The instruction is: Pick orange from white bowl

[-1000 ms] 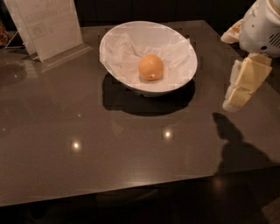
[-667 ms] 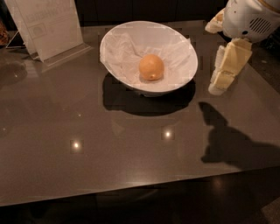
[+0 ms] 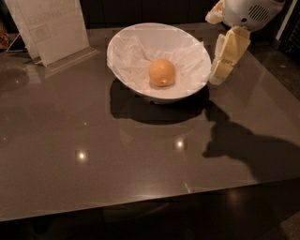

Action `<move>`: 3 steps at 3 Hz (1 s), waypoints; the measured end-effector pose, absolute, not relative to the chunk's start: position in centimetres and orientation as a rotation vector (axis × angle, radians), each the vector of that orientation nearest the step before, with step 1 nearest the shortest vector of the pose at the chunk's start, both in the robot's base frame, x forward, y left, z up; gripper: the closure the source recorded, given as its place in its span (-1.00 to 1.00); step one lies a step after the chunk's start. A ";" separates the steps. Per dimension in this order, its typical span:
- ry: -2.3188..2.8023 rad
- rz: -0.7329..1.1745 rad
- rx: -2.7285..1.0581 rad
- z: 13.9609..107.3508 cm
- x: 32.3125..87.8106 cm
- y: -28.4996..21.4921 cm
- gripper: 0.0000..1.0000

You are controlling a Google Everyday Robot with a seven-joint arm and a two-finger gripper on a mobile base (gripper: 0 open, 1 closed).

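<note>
Mostly dark, glossy table (image 3: 140, 183) fills the view, grey-brown, front edge running across the bottom.

White bowl (image 3: 123, 41) sits on the table towards the back, centre-right. It is wide, its rim tilted (near side lower), and it is lined with crumpled white paper (image 3: 136, 58). It casts a heavy shadow (image 3: 136, 105) on the table in front of and beneath it.

Clear acrylic sign stand (image 3: 51, 28) stands at the back left, well apart from the bowl, holding a printed sheet whose text is not legible.

Arm's white housing (image 3: 248, 11) enters at the top right corner. Its shadow (image 3: 248, 150) lies on the table at right.

Gripper (image 3: 218, 77), cream-coloured, hangs down from that housing, just beside the bowl's right rim and outside it, above the table. It is spread open. It holds nothing that I can make out.

Orange (image 3: 162, 72) rests inside the bowl on the paper, a little right of centre. It is pale orange and round, with a small dimple low on the front, apart from the gripper.

Two small light glints (image 3: 82, 155) show on the near table.
</note>
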State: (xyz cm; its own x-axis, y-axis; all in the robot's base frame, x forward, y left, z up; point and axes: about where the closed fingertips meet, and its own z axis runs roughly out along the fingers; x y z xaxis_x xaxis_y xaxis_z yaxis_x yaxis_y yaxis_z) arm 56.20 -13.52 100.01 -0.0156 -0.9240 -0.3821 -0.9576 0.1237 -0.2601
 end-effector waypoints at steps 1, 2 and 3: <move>1.963 0.107 -1.750 99.9 56.2 -14.2 -1.00; 1.886 0.237 -1.781 98.0 59.2 -10.9 -1.00; 1.836 0.362 -1.882 95.1 62.7 -6.5 -1.00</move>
State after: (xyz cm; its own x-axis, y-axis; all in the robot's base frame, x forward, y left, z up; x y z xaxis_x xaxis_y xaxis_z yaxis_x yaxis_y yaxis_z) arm 62.68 -6.51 95.07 0.0632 -0.8601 -0.5062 -0.9878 0.0182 -0.1544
